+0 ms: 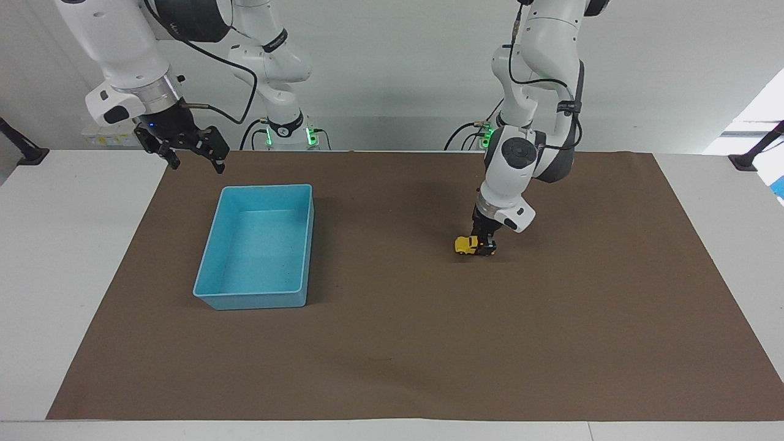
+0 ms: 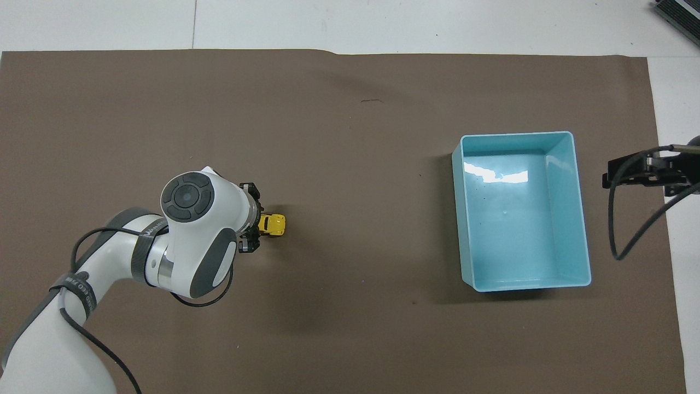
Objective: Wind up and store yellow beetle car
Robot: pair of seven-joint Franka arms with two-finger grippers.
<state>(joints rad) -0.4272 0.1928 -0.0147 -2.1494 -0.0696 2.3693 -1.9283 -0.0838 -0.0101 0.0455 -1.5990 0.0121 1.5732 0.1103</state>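
Observation:
The yellow beetle car (image 1: 465,244) stands on the brown mat toward the left arm's end of the table; it also shows in the overhead view (image 2: 274,224). My left gripper (image 1: 485,247) is down at mat level over the car's rear half, open, with a finger on either side of the body. In the overhead view the left gripper (image 2: 256,225) hides the rear of the car. My right gripper (image 1: 195,154) is open and empty, up in the air beside the blue bin (image 1: 260,187), and waits there (image 2: 637,174).
The blue bin (image 2: 465,219) is empty and stands on the mat toward the right arm's end. A brown mat (image 1: 392,343) covers most of the white table. A black cable hangs from the right arm near the bin.

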